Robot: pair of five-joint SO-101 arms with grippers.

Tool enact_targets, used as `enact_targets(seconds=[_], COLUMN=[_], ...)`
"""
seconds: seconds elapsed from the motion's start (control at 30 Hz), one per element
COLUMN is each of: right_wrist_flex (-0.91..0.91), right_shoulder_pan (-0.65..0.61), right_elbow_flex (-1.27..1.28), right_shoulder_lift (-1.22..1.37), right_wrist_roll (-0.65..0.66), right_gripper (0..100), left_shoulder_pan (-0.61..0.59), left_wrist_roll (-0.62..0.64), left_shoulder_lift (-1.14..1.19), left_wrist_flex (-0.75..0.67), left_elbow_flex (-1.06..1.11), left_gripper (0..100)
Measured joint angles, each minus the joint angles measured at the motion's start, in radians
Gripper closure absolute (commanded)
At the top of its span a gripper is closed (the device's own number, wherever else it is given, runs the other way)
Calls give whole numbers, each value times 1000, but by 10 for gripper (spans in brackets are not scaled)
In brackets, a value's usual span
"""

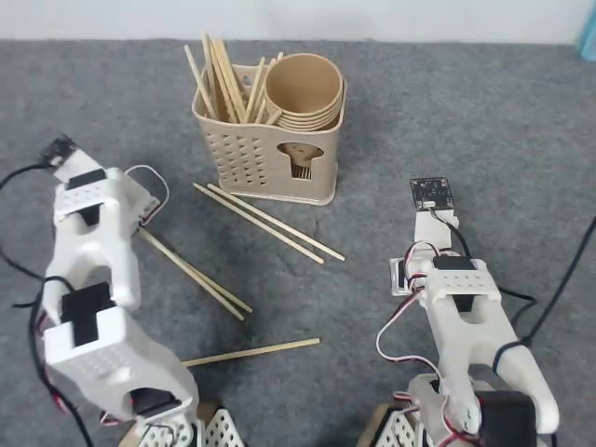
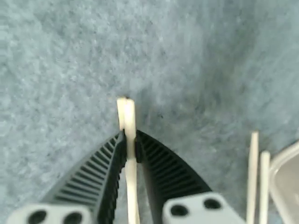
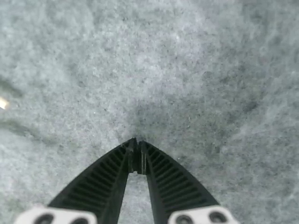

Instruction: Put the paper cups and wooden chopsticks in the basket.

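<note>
Chopsticks, high view: several stand tilted in the basket (image 1: 270, 154) beside the stacked paper cups (image 1: 304, 88). Loose on the grey carpet (image 1: 466, 121) are a front pair (image 1: 270, 223) just before the basket, a side pair (image 1: 197, 277) running under my left arm (image 1: 93, 242), and a single chopstick (image 1: 251, 352) nearer the arm bases. My right arm (image 1: 466, 317) sits well apart from all of them.

Left wrist view: my left gripper (image 2: 128, 138) is pinched on what looks like the side pair, close to one end; the stick tips (image 2: 125, 109) poke just past the jaws. Judgement: the sticks are light, stiff and smooth. Held this near the end, the long tail may lever, swivel or slip. A hold nearer mid-length should carry steadier. The front pair (image 2: 258, 177) and a basket corner (image 2: 287, 170) lie beside.

Right wrist view: my right gripper (image 3: 135, 145) is pressed together on nothing, above carpet.
</note>
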Motion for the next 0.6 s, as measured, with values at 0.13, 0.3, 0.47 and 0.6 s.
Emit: enact_targets(seconds=[0.13, 0.3, 0.47, 0.6], right_wrist_flex=[0, 0, 0, 0], right_shoulder_pan=[-2, 2, -2, 0], right_elbow_flex=[0, 0, 0, 0], right_shoulder_lift=[0, 0, 0, 0], right_wrist_roll=[0, 0, 0, 0], right_gripper=[990, 990, 990, 990], left_shoulder_pan=[3, 0, 0, 0], left_wrist_roll=[0, 0, 0, 0], left_shoulder_lift=[0, 0, -21, -153], left_wrist_flex=[0, 0, 32, 63], left_elbow_flex=[-9, -14, -55, -66], left_gripper=[988, 988, 988, 988])
